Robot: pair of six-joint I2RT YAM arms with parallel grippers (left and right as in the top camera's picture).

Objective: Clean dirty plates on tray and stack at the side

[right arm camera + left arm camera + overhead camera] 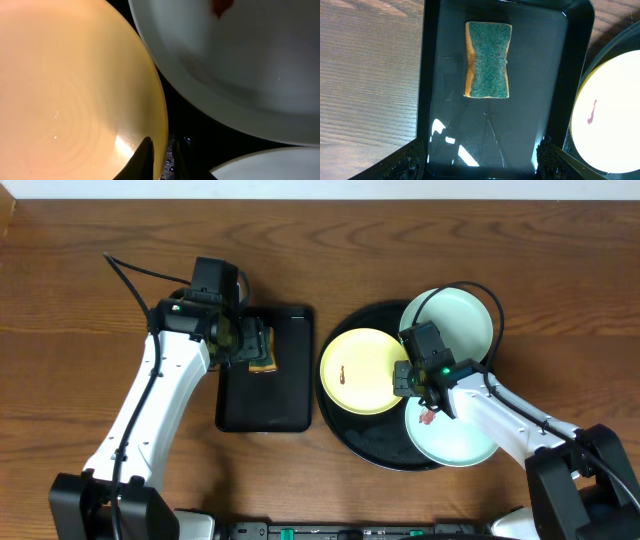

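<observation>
— Yellow plate [362, 370]: where is it found?
— On the round black tray [350, 442], beside the two mint plates [455, 320]. Its right-hand rim is between the nearly closed fingers of the right gripper [162, 160].
— And what is the wiping to be done with?
— A sponge [488, 60] is seen in the rectangular tray [535, 100], just ahead of the left gripper [482, 162], whose fingers are spread wide and hold nothing. Its long axis runs away from the wrist, so its narrow width would be straddled.
</observation>
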